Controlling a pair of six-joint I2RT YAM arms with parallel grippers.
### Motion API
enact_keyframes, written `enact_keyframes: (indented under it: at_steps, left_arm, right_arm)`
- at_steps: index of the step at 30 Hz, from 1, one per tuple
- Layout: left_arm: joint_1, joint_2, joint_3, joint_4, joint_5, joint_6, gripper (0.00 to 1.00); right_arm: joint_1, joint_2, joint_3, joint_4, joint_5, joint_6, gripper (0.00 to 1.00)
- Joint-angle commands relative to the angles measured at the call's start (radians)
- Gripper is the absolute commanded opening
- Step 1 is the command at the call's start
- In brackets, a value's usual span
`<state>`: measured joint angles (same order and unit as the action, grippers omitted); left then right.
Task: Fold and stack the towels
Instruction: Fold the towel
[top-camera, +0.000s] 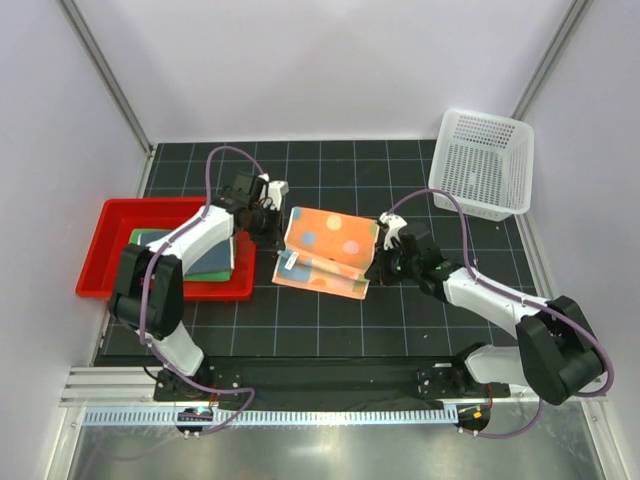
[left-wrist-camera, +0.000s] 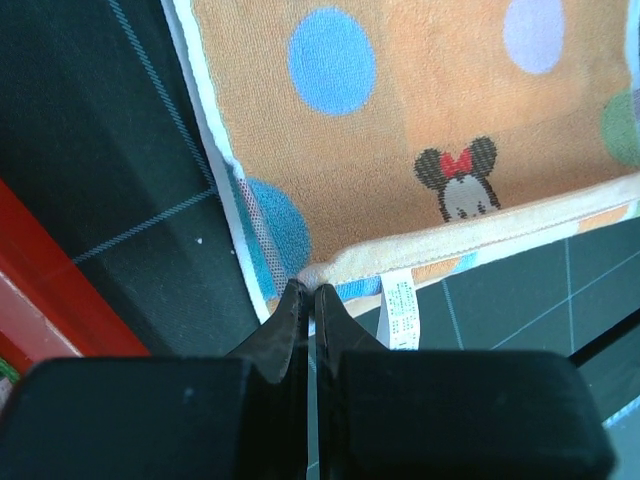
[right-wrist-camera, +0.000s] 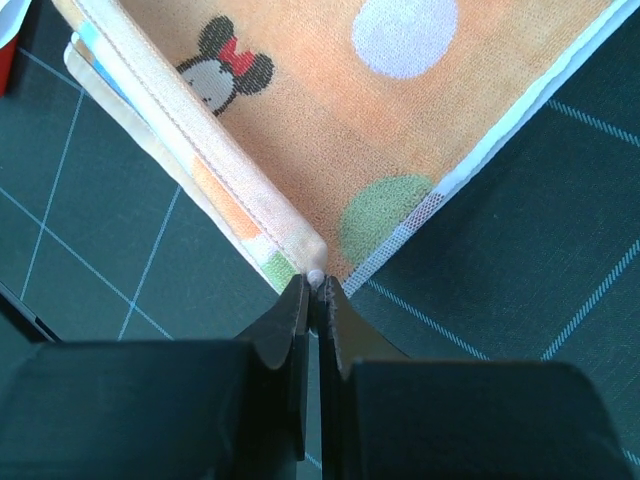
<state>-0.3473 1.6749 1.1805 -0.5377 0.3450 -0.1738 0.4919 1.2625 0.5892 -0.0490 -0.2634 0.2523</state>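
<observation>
The orange towel (top-camera: 326, 247) with coloured dots and a cartoon mouse lies partly folded at the middle of the table. My left gripper (top-camera: 281, 238) is shut on its left corner (left-wrist-camera: 300, 272), beside the white care label (left-wrist-camera: 402, 312). My right gripper (top-camera: 377, 256) is shut on its right corner (right-wrist-camera: 318, 268), where a folded cream hem meets the white edge. A dark blue towel (top-camera: 214, 256) lies in the red tray on top of a green towel (top-camera: 149, 237), mostly hidden by the left arm.
The red tray (top-camera: 100, 262) sits at the left, close to the left arm. A white mesh basket (top-camera: 482, 162) stands at the back right. The black gridded mat (top-camera: 330, 320) covers the table between the arms.
</observation>
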Motion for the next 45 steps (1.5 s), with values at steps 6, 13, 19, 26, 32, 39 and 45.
enact_keyframes:
  at_steps: [6, 13, 19, 26, 32, 39, 45]
  left_arm:
    - [-0.033, 0.026, 0.030, -0.094, -0.155, 0.039, 0.21]
    - [-0.050, -0.004, 0.076, -0.131, -0.239, 0.025, 0.35]
    - [-0.074, -0.014, 0.114, -0.113, -0.158, -0.015, 0.36]
    - [-0.125, 0.078, 0.125, -0.090, -0.113, -0.093, 0.33]
    - [-0.231, 0.120, 0.094, -0.123, -0.268, -0.151, 0.30]
    - [-0.237, 0.088, 0.082, -0.217, -0.468, -0.306, 0.32]
    - [-0.225, 0.129, 0.103, -0.252, -0.534, -0.323, 0.38]
  right_arm:
    - [0.000, -0.005, -0.009, -0.021, 0.030, 0.033, 0.26]
    - [0.002, -0.083, -0.025, -0.054, -0.028, 0.152, 0.45]
    - [0.002, -0.071, 0.023, -0.035, 0.052, 0.215, 0.37]
    - [0.005, 0.161, 0.109, 0.008, 0.055, 0.289, 0.37]
    - [0.005, 0.239, 0.121, -0.079, 0.137, 0.239, 0.37]
    - [0.004, 0.137, 0.112, -0.161, 0.173, 0.228, 0.43]
    - [0.005, 0.130, 0.143, -0.200, 0.259, 0.476, 0.48]
